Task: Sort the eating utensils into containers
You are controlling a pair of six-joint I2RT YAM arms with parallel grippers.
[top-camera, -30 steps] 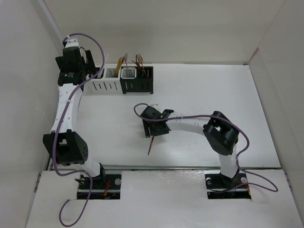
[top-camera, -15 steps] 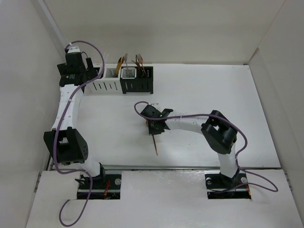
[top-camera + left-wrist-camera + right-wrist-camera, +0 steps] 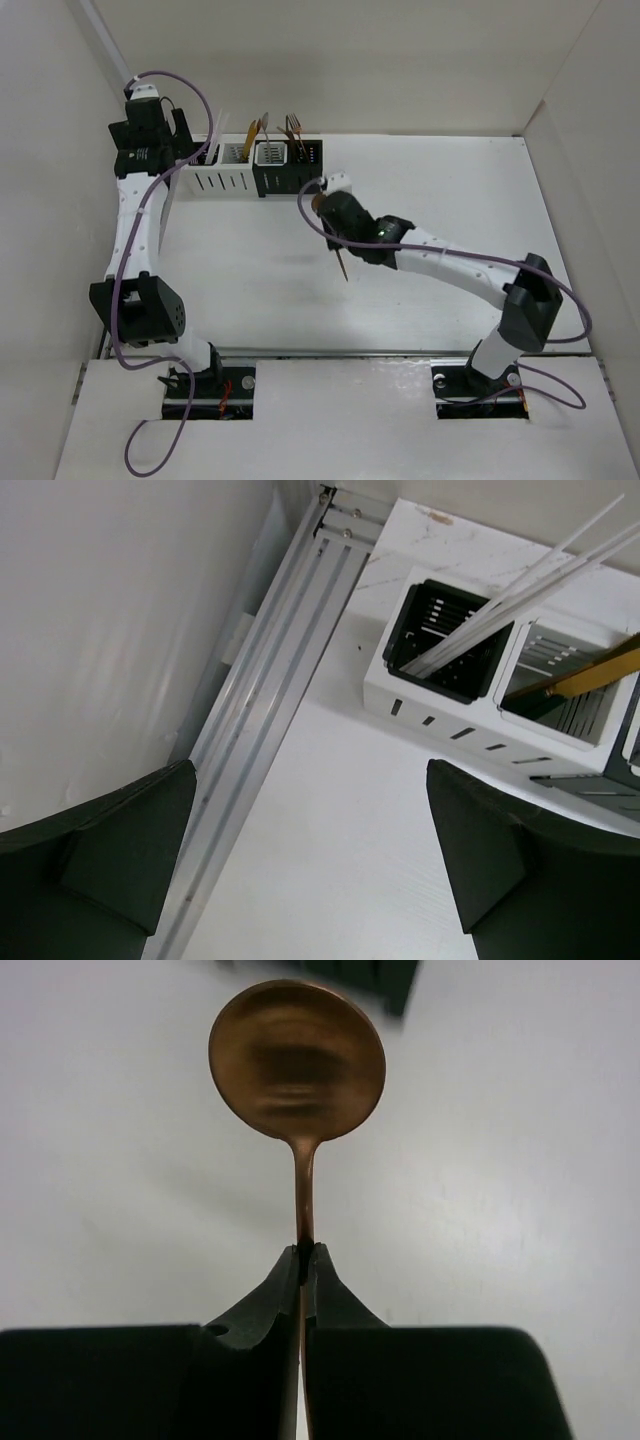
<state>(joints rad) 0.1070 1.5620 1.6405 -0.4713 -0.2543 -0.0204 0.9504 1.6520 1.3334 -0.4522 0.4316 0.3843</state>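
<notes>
pinching a copper spoon (image 3: 297,1060) by its thin neck, right end effector (image 3: 303,1255) clenched; spoon could swivel loose short of the containers (image 3: 225,181) ahead.

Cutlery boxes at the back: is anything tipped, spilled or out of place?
Nothing tipped or spilled. The boxes stand in a neat row; chopsticks lean far out of the end one. The copper spoon is pinched in the right gripper.

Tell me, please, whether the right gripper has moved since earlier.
Yes: holding the copper spoon, the right gripper moved farther up the table, toward the black caddies.
</notes>
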